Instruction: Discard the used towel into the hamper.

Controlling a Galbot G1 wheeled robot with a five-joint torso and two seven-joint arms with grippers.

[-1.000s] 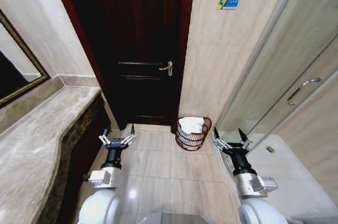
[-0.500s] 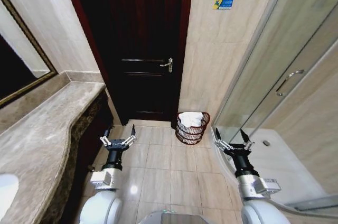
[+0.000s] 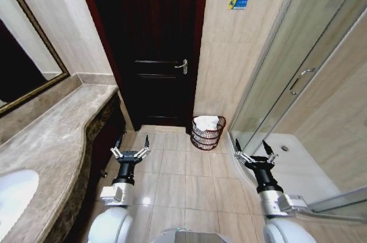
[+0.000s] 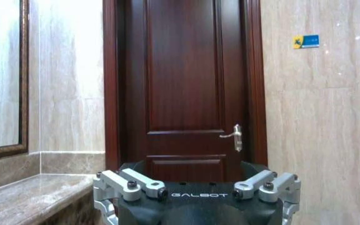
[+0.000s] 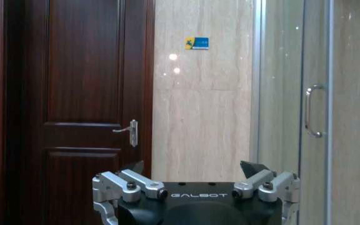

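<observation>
The hamper (image 3: 207,132) stood upright against the wall, white towel (image 3: 207,122) inside, folds unclear. Left gripper (image 3: 131,150) and right gripper (image 3: 254,152) hovered empty, fingers spread.

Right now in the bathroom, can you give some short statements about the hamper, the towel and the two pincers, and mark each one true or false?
1. The hamper stands on the floor by the wall right of the door. True.
2. The hamper is empty. False: a white towel lies in it.
3. The left pincer grips the towel. False: it is open, holding nothing.
4. The right pincer is open. True.
</observation>
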